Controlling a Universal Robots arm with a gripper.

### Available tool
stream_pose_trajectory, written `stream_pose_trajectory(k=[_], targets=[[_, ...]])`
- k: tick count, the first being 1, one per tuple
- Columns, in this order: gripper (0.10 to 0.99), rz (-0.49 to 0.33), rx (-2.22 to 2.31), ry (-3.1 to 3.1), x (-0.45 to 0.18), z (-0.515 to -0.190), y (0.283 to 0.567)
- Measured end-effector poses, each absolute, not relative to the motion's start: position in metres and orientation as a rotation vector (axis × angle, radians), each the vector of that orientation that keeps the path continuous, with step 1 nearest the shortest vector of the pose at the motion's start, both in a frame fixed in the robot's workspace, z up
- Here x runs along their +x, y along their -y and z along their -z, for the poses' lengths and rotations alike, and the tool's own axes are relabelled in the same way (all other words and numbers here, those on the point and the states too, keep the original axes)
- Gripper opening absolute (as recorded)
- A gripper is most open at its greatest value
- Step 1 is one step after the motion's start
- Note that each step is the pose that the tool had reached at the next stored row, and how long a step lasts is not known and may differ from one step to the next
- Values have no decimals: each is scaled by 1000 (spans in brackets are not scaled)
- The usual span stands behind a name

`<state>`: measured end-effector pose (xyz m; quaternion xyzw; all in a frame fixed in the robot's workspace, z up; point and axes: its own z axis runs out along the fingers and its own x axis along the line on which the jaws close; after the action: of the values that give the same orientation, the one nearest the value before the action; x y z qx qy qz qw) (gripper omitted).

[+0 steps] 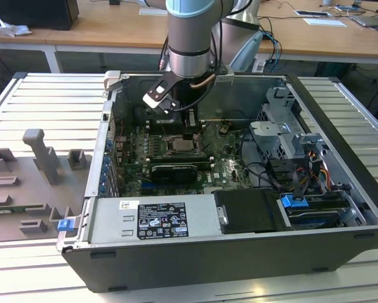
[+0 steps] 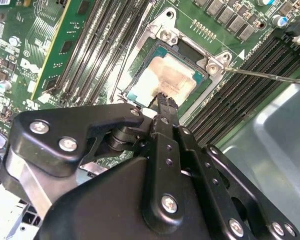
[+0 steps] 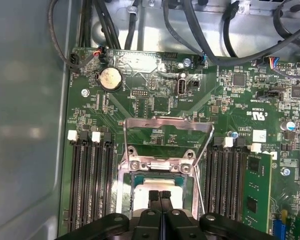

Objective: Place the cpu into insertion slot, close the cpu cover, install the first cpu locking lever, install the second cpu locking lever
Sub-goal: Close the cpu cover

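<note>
The cpu [image 2: 176, 80] lies flat in the insertion slot [image 2: 216, 65] on the green motherboard, pale silvery top up. My gripper [image 2: 165, 102] is shut with nothing between its fingers, its tips over the near edge of the chip; contact cannot be told. In the first wrist view the gripper [image 3: 160, 196] is above the cpu [image 3: 160, 183], and the cpu cover [image 3: 167, 122] stands tilted up behind the slot, board showing through its window. A thin lever rod [image 2: 270, 76] sticks out beside the socket, unlatched. In the exterior view the gripper [image 1: 190, 123] hangs just above the slot [image 1: 179, 144].
Long black memory slots [image 3: 92, 185] flank the socket on both sides. A black card [image 1: 173, 172], the power supply [image 1: 154, 218], a drive cage [image 1: 283, 126] and cables [image 1: 315, 170] fill the open case. Grey fixtures [image 1: 43, 158] lie outside it at the exterior view's left.
</note>
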<state>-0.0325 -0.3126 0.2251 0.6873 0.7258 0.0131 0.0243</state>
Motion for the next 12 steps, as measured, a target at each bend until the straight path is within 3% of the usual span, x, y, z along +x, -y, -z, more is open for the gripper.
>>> stream_pose_trajectory(k=[12], targets=[[106,-41,2127,-2246,-27,-232,313]])
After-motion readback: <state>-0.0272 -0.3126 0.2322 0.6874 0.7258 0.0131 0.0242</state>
